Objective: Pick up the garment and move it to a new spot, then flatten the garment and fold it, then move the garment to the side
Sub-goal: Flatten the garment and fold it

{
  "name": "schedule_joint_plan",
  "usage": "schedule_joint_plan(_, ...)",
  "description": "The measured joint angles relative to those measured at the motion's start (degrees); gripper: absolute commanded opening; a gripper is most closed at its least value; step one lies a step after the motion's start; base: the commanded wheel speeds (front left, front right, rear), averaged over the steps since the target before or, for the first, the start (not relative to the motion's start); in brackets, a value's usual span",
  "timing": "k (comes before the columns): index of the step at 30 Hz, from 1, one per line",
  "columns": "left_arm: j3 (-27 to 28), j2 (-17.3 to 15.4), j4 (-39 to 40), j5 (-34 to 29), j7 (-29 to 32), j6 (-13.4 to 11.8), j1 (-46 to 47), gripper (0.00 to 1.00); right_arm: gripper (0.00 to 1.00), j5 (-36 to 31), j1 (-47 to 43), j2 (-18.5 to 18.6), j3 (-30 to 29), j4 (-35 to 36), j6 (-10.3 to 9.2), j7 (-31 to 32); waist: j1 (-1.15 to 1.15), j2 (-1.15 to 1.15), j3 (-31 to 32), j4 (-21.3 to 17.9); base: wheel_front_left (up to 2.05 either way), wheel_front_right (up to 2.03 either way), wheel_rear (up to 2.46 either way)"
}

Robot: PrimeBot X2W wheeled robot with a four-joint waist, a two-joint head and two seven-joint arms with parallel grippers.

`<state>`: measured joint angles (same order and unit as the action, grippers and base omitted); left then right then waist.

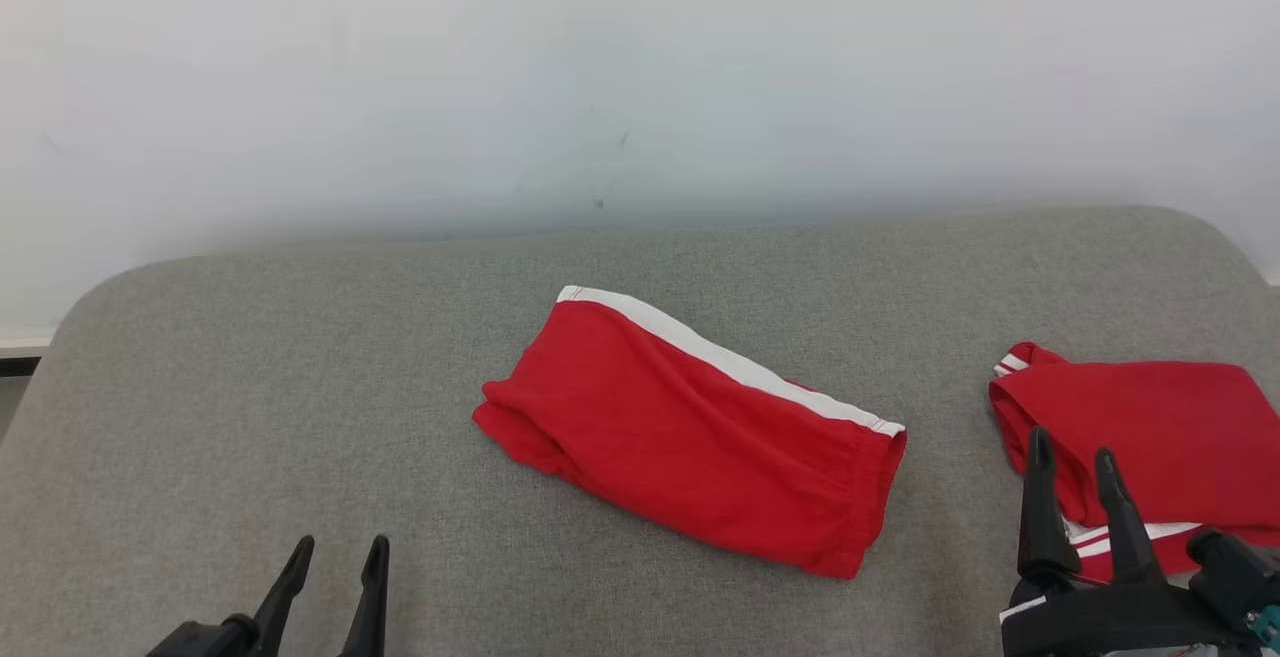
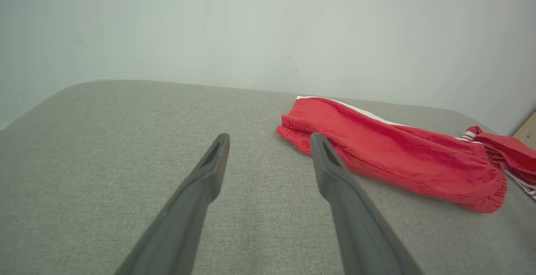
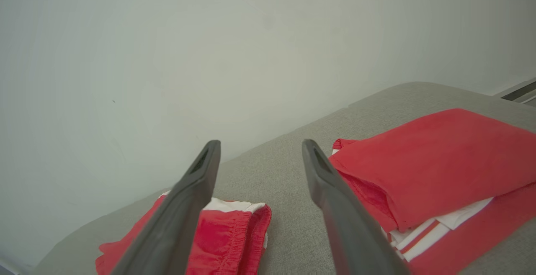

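The garment is a pair of red shorts with a white side stripe, folded flat and lying slantwise in the middle of the grey table. The left wrist view has the garment to the right of the fingers, and the right wrist view has its elastic waistband end low behind the left finger. My left gripper stands open at the lower left, apart from the garment. My right gripper stands open at the lower right, its tips over a stack of red clothes, with nothing between the fingers.
A stack of folded red clothes with white stripes lies at the table's right edge, also seen as the folded stack and the stack's end. A pale wall rises right behind the table. Bare grey cloth stretches to the left.
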<state>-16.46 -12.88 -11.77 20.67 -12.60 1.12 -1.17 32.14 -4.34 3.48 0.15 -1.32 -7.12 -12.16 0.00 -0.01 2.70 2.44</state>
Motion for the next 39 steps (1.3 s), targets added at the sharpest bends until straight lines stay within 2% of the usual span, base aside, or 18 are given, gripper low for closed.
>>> schedule_joint_plan(9, -0.36, 0.07, 3.63, 1.74, 2.09, 0.41, -0.98, 1.00, 1.00, -1.07, 0.19, -0.14, 1.42, -0.44, -0.01, -0.30, 0.01, 0.00, -0.51, -0.26, 0.00, 0.00, 0.00)
schedule_joint_plan(15, -0.48, 0.05, 3.71, 2.59, 6.16, 0.41, 0.03, 1.00, 1.00, -1.87, 0.88, -0.32, 3.97, -0.78, -0.01, 0.09, 0.01, 0.01, -1.57, -1.15, 0.00, 0.00, 0.00)
schedule_joint_plan(23, -1.09, -0.25, 2.34, 2.02, 12.90, -0.16, 7.80, 1.00, 1.00, -2.34, 1.98, -0.35, 5.70, 0.64, -0.01, 0.63, 0.01, 0.01, -4.06, -4.04, 0.00, 0.00, 0.00)
schedule_joint_plan(31, 0.05, -0.63, -2.79, 2.98, 19.62, -0.19, 17.44, 1.00, 1.00, -2.52, 3.99, -0.33, 5.71, 2.00, -0.01, 1.08, 0.01, 0.01, -8.25, -8.09, 0.00, 0.00, 0.00)
schedule_joint_plan(39, 1.59, -2.16, -8.79, 2.90, 25.28, -1.77, 24.80, 1.00, 1.00, -2.52, 6.92, -0.34, 6.19, 2.94, -0.01, 1.12, 0.02, 0.02, -13.35, -11.97, 0.00, 0.00, 0.00)
